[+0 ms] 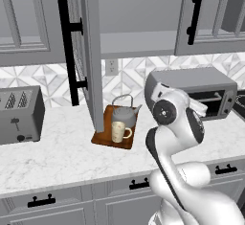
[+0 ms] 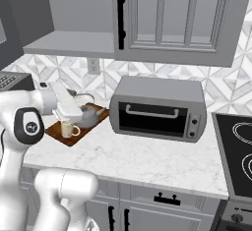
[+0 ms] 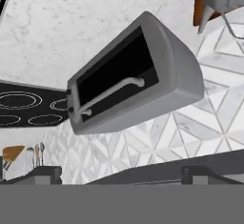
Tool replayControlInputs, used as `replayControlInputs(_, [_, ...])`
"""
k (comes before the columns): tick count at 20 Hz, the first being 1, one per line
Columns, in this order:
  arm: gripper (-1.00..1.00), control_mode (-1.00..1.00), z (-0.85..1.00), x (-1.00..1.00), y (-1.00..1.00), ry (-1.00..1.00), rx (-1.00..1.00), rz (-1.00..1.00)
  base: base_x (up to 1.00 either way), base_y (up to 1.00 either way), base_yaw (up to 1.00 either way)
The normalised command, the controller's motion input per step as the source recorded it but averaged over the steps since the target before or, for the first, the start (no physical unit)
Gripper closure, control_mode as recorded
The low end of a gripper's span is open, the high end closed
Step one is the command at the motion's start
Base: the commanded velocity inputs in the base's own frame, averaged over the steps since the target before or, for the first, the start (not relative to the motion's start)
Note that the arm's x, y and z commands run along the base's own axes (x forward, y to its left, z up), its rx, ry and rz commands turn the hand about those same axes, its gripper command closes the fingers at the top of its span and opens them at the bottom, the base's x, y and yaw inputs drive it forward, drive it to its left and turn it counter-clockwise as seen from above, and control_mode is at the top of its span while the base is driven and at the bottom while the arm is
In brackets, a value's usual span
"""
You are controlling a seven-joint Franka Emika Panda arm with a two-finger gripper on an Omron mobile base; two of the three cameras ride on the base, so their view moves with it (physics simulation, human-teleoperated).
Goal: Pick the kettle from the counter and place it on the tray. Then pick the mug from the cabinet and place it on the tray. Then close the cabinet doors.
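Two items already sit on the tray [image 1: 125, 142]: the kettle [image 1: 124, 115] at its far end, the mug [image 1: 118, 131] just in front of it at the near end. The tray lies on the counter [image 1: 62, 157], below the open cabinet [image 1: 139, 44].

What remains, by my reading, is the cabinet doors. Left door [image 1: 91, 51] stands swung out toward the robot, edge-on in the left base view, its black bar handle [image 1: 69, 51] on the left face, long axis vertical. Its lower edge hangs directly over the tray's left end. Right door [image 2: 167, 16] looks nearly or fully shut in the right base view; hard to be sure.

The gripper [image 2: 69, 108] is raised, to the right of the tray and out in front of the toaster oven, with the wrist rolled so the hand view looks sideways at the toaster oven [image 3: 133, 75] and stove [image 3: 28, 106]. Fingertips are not clear; I cannot tell whether the jaws are apart or together.

Key relation: the open door's outer face lies up and to the left of the hand. Closing means keeping clear of the kettle's wire handle, then pushing that door rightward and away.
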Motion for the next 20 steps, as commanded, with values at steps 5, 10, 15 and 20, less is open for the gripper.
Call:
replayControlInputs(5, [-1.00,-1.00,-0.48,-0.35,0.39,-0.14,-0.33,0.03,0.00,0.00,0.00])
replayControlInputs(10, [-1.00,-1.00,-0.35,-0.12,0.04,-0.17,-0.25,0.01,0.00,0.00,0.00])
replayControlInputs(15, [-1.00,-1.00,0.00,-0.39,0.50,-0.15,-0.18,-0.05,0.00,0.00,0.00])
replayControlInputs(20, [-1.00,-1.00,-0.01,-0.35,0.67,-0.04,-0.11,-0.09,0.00,0.00,0.00])
